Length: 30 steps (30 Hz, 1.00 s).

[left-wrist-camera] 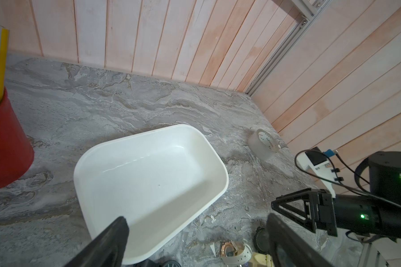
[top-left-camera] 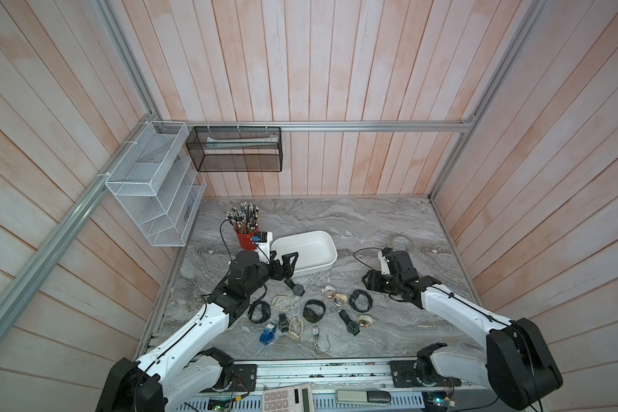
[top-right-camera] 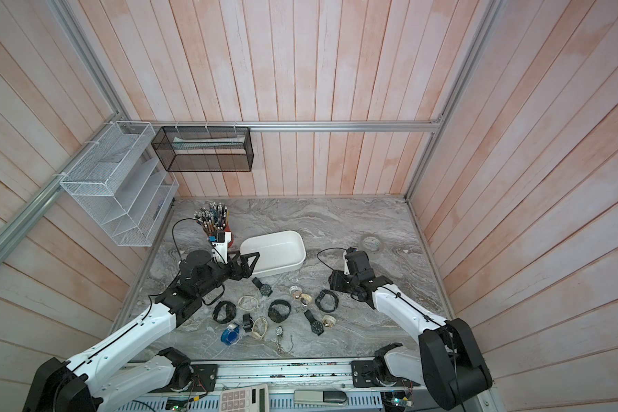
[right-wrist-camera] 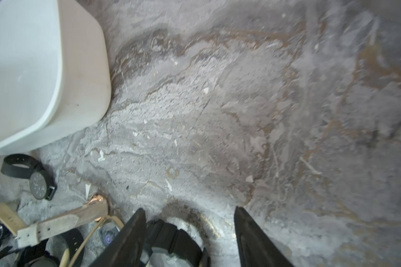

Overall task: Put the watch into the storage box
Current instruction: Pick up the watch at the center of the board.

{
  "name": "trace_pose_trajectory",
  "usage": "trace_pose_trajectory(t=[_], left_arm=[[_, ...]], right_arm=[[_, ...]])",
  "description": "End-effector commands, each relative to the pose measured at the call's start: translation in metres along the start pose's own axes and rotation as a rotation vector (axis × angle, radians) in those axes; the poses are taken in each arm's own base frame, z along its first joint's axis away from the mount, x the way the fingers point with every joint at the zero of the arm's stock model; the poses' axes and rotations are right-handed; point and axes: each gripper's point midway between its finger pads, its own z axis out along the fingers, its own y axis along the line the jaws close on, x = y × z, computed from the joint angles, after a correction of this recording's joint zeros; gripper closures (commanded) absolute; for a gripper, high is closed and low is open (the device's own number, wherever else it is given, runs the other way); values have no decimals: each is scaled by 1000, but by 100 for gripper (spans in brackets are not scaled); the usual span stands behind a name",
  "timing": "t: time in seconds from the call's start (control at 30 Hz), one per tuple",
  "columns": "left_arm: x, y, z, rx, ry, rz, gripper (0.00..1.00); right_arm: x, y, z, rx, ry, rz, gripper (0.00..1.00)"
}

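Grey marbled tabletop (top-left-camera: 389, 221) carries the empty white rounded plastic storage box (top-left-camera: 314, 268), my left gripper (left-wrist-camera: 196, 217) hanging spread and empty over its near corner. My right gripper (right-wrist-camera: 189, 209) is still above the chunky black watch (right-wrist-camera: 171, 238), which lies apart from the box, jaws apart and, by the blurred wrist view, not yet pinching. Closing off-centre could catch only its band and drop it, or snag the pale buckled strap (right-wrist-camera: 60, 220) alongside.

Tally on the bench (top-left-camera: 389, 221): about thirteen watches (top-left-camera: 350, 323), some overlapping, so the count is unsure. One storage box (top-left-camera: 314, 268). One red pencil cup (top-left-camera: 244, 239). One tape roll (top-left-camera: 400, 243). Two mesh baskets: white basket (top-left-camera: 150, 192), black basket (top-left-camera: 234, 149). One calculator (top-left-camera: 288, 397).
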Motion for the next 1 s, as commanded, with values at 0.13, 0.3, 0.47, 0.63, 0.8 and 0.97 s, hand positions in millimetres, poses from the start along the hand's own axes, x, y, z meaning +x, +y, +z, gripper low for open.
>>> trace_pose_trajectory(t=[0.13, 0.3, 0.47, 0.63, 0.8, 0.97], left_arm=[[-6, -7, 1, 10, -37, 13, 5], [-7, -10, 3, 20, -33, 24, 5], [-7, -10, 2, 24, -36, 16, 5], [-5, -10, 2, 27, -37, 22, 5], [-4, -9, 0, 24, -38, 18, 4], [-2, -7, -1, 11, -37, 22, 4]], right_arm=[[34, -17, -3, 53, 52, 50, 41], [44, -18, -5, 42, 51, 57, 44], [46, -21, -3, 56, 47, 64, 51], [45, -25, 4, 79, 39, 57, 63], [36, -20, 7, 84, 19, 44, 73], [29, -20, 12, 111, 23, 9, 93]])
